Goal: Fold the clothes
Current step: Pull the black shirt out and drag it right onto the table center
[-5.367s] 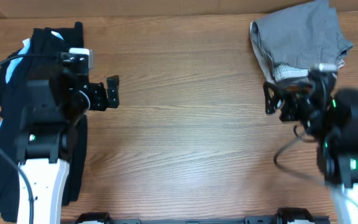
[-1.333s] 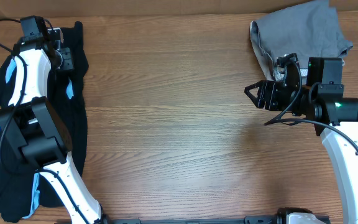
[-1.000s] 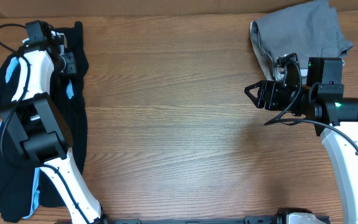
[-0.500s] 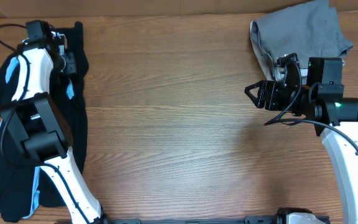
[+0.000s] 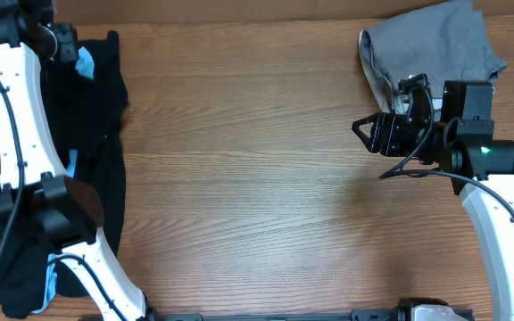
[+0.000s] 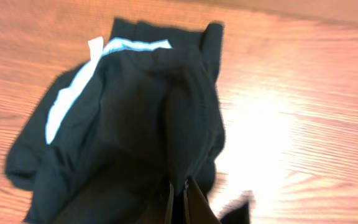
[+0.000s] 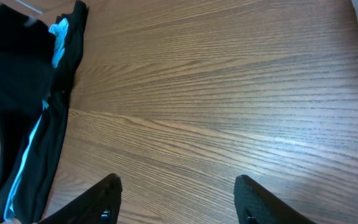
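Black garment (image 6: 135,124) pinched in left pincer (image 6: 180,199) — right pincer (image 7: 178,182) spread apart over wooden table (image 7: 229,93).

Overhead down, wrists oblique (clothes (image 5: 101,107) shared)

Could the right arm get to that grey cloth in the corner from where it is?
Probably yes. The right claw is open and empty, the grey cloth lies right beside it with nothing between, though the claw points away and must turn.
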Motion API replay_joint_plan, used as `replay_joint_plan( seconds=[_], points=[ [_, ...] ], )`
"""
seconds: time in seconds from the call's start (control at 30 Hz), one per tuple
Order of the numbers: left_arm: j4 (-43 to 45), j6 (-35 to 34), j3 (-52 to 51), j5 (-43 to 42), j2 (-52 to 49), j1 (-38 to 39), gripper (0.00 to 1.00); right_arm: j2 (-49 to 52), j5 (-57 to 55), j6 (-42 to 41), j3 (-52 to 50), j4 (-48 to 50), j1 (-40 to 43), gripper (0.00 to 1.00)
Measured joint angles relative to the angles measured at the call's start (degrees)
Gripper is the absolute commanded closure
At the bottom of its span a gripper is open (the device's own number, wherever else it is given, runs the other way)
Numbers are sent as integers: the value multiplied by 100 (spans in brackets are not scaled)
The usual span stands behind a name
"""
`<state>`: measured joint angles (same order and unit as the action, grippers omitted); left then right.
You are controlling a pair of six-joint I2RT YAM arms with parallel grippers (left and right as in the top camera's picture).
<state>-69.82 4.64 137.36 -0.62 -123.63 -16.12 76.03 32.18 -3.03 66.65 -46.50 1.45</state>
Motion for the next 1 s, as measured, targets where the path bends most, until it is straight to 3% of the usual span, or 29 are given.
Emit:
replay_joint_plan(
  seconds=[0.3,0.6,1.0],
  points=[
    [-522,26,219,-614,562,566,96,-302,-2,-17,225,-282,0,41],
    [-514,26,275,-1080,1215,2262,96,-1014,-173,-17,1172,-1071,46,40],
    [-404,22,304,-1399,601,3956,96,-1244,-509,-17,1327,-1663,837,33]
  ],
)
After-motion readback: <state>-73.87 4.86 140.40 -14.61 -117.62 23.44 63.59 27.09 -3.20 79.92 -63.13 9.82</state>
